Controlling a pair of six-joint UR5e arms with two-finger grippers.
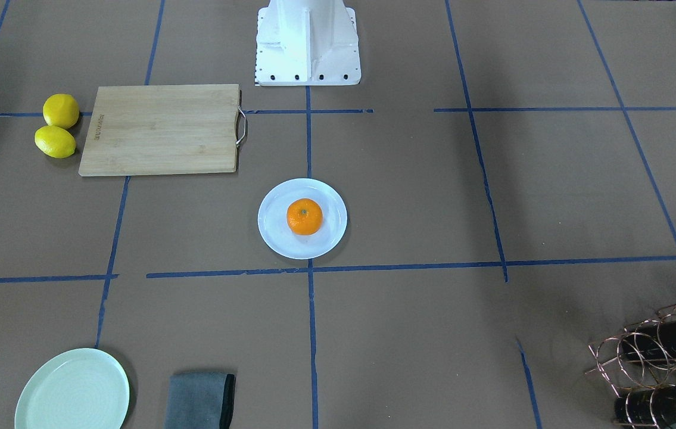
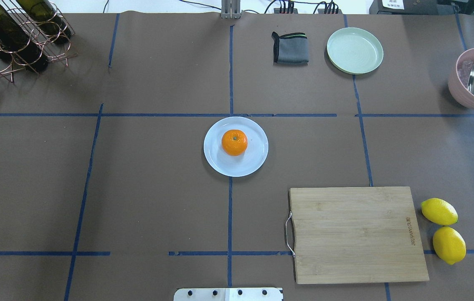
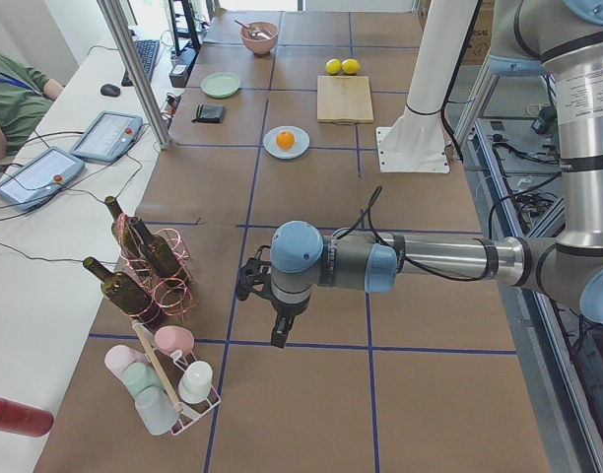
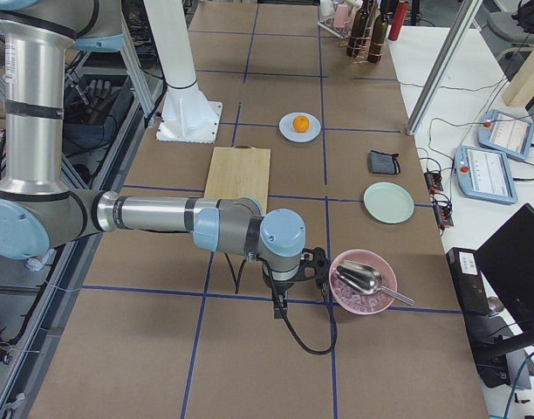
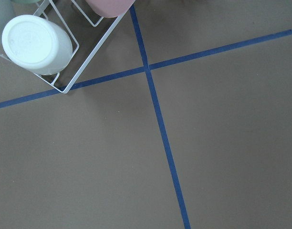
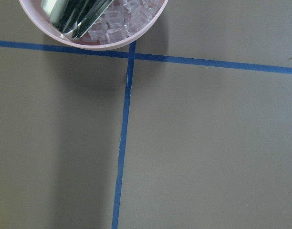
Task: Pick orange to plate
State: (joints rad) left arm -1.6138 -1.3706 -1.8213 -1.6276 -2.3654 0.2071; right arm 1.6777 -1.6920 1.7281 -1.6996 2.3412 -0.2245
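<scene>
The orange (image 2: 234, 142) sits on the round white plate (image 2: 220, 164) at the table's middle, slightly off the plate's centre; it shows too as the orange (image 1: 304, 216) on the plate (image 1: 277, 238). Neither arm reaches into the overhead or front views. My left gripper (image 3: 279, 338) hangs over bare table far from the plate, near the bottle and cup racks; it is open. My right gripper (image 4: 278, 308) hovers beside the pink bowl (image 4: 363, 284), also far from the plate, open. No fingers show in either wrist view.
A wooden cutting board (image 2: 358, 234) lies near the robot's right, with two lemons (image 2: 443, 230) beside it. A mint-green plate (image 2: 354, 50) and a folded grey cloth (image 2: 290, 48) lie at the far side. A wire wine rack (image 2: 15, 37) holds bottles at the far left.
</scene>
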